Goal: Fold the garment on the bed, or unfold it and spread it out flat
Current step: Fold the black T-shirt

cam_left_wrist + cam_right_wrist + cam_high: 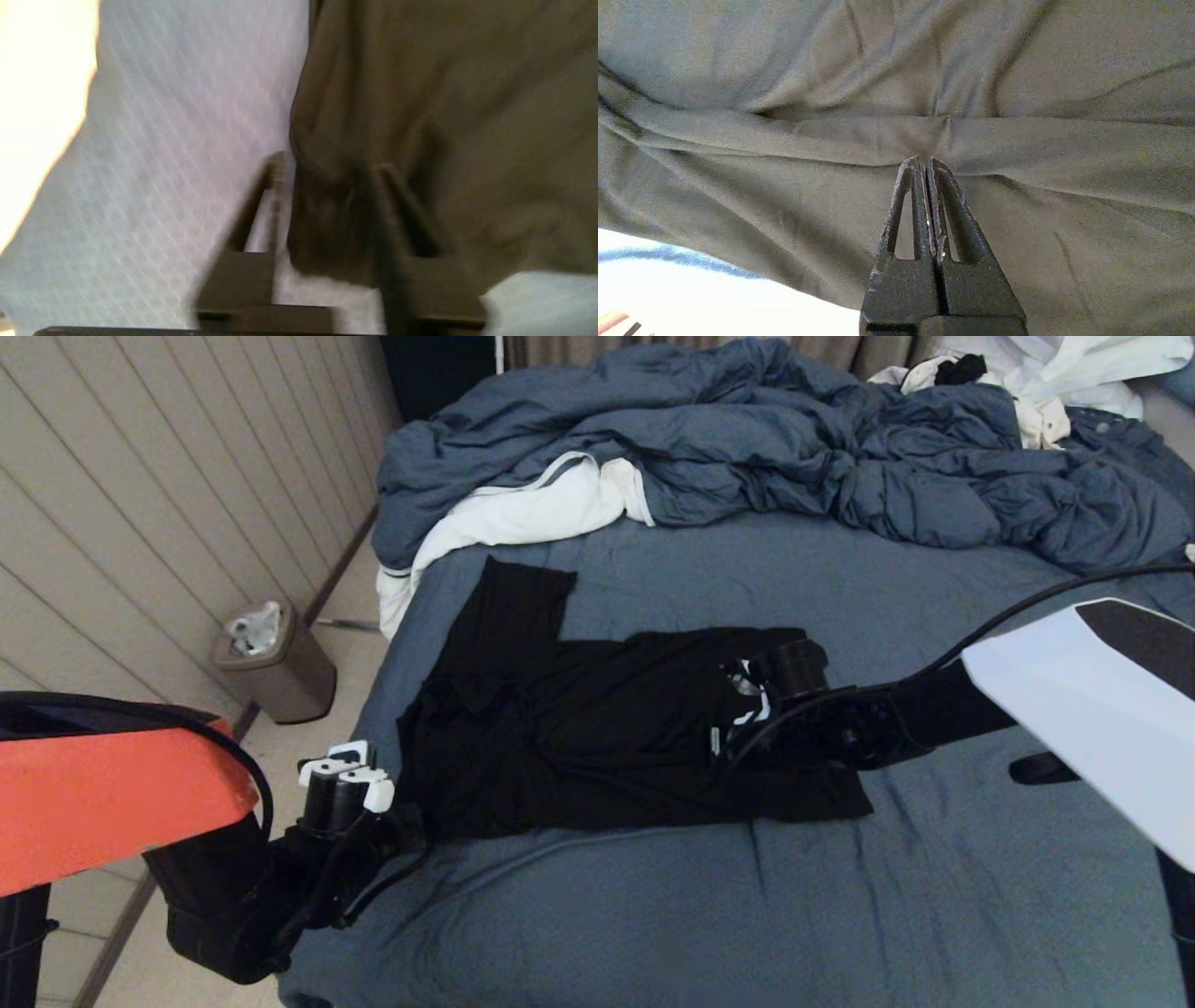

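The garment [607,719], a black T-shirt, lies roughly folded across the slate-blue bed [934,896], one sleeve pointing toward the duvet. A bit of white shows on my right gripper. My left gripper [415,821] is at the garment's near left corner, by the bed's edge. In the left wrist view the left gripper [327,163] is open, with a bunch of the garment [420,93] lying between its fingers over the sheet [163,163]. My right gripper [733,747] sits on the garment's right part. There the right gripper [924,159] is shut, its tips pinching a fold of the garment [784,140].
A puffy blue-grey duvet [794,439] is heaped across the far side of the bed, with a white grey-striped cloth [523,513] under its left end. White clothes [1055,373] lie at the far right. A bin [275,663] stands on the floor left of the bed.
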Motion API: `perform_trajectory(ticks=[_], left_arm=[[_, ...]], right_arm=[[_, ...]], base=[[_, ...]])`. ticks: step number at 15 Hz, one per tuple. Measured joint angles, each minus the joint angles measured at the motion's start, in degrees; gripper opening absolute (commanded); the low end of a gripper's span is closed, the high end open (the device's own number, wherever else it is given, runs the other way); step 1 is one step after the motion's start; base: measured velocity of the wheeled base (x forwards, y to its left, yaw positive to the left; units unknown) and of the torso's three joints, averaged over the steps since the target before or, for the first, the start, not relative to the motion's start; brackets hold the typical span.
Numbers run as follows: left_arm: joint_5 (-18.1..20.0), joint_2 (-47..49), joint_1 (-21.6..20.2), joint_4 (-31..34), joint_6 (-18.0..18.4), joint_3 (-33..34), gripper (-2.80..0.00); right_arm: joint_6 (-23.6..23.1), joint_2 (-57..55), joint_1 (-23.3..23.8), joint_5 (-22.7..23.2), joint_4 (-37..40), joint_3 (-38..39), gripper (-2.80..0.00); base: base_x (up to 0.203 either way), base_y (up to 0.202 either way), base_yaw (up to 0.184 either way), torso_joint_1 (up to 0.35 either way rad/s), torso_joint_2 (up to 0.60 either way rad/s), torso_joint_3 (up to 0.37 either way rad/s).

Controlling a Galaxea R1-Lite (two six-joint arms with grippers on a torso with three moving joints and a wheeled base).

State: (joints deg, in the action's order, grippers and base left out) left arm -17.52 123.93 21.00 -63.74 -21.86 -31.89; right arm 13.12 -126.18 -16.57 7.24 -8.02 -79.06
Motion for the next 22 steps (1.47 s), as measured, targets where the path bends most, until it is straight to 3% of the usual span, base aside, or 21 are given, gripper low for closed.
perform_trajectory(ticks=[7,18,22], left_arm=[[3.13,-10.52,-5.17,2.76,0.04,1.82,0.0],[4.29,-14.25,-5.96,3.79,0.15,1.18,0.0],[4.84,-19.38,-6.27,12.91,0.15,-5.61,0.0]], right_arm=[[-0.01,1.26,-0.02,0.0,-0.02,0.3,-2.8],[-0.02,1.73,0.0,-0.02,-0.07,0.32,-2.8],[0.0,1.88,-0.02,0.02,-0.07,0.43,-2.8]], base=[[0.0,0.0,0.0,0.0,0.0,0.0],[0.0,0.0,0.0,0.0,0.0,0.0],[0.0,0.0,0.0,0.0,0.0,0.0]])
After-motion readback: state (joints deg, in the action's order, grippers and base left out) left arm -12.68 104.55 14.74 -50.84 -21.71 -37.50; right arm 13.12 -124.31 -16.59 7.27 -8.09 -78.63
